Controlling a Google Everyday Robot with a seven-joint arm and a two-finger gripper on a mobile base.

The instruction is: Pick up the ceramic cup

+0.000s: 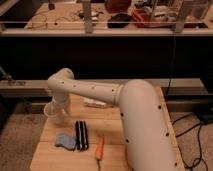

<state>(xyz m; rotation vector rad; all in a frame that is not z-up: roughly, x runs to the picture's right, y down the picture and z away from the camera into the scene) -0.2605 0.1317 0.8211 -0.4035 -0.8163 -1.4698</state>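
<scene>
1. The robot's big white arm (125,107) sweeps in from the right side of the wooden bench (47,152) and reaches across toward its left edge.
2. The arm bends at a rounded elbow above the bench's far-left part, and from there the wrist drops straight down.
3. The gripper (59,116) hangs at the end of that wrist, close to the left edge of the bench, about midway along it.
4. The ceramic cup (50,109) is a pale, whitish one, right at the gripper, on its left side, at the bench's left edge.
5. From where I stand I cannot tell whether the claw is clenched on the cup or released; cup and wrist blend together in colour.
6. The cup rests on the wood.
7. Nearer the front edge, a blue sponge (65,141) lies left of centre.
8. Just beside the sponge, on its right, lies a black object (81,135) placed lengthwise.
9. An orange carrot (100,147) lies a little further right, pointing toward the front edge.
10. A flat white packet (95,103) sits near the back edge, partly under the arm.
</scene>
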